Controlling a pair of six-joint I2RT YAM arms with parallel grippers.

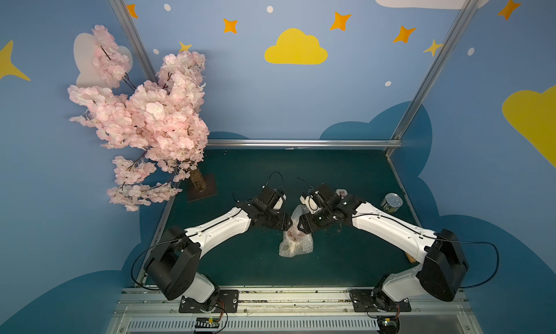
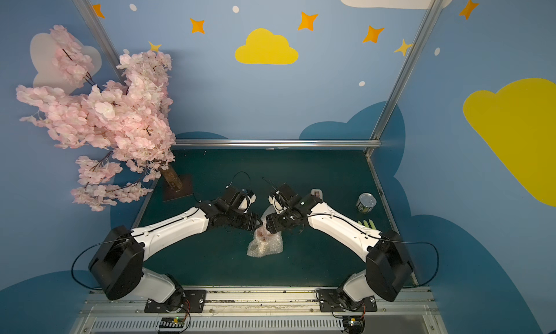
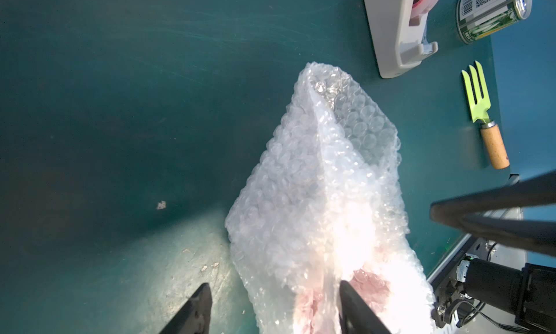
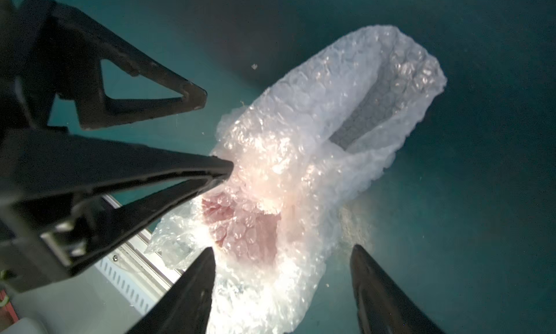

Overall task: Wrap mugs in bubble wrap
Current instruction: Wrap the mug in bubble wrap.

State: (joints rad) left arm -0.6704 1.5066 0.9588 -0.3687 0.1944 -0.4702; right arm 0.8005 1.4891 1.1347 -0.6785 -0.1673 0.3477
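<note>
The bubble wrap (image 1: 296, 245) (image 2: 264, 242) lies as a crumpled bundle in the middle of the green table, one end gaping open (image 4: 376, 107). The mug (image 4: 246, 227) (image 3: 370, 287) is inside it; only its red shows dimly through the plastic. My left gripper (image 3: 273, 287) (image 1: 289, 227) is open at the bundle's left side, around its middle. One of its fingers (image 4: 222, 167) touches the wrap over the mug and the other hangs clear beside it. My right gripper (image 4: 281, 249) (image 1: 300, 227) is open from the opposite side, its jaws straddling the wrapped end.
A beige tape dispenser (image 3: 397, 31) (image 1: 341, 193) and a silver tin can (image 3: 493, 13) (image 1: 392, 202) stand at the back right. A green garden fork with a wooden handle (image 3: 481, 113) lies near the right edge. A pink blossom tree (image 1: 141, 119) fills the back left.
</note>
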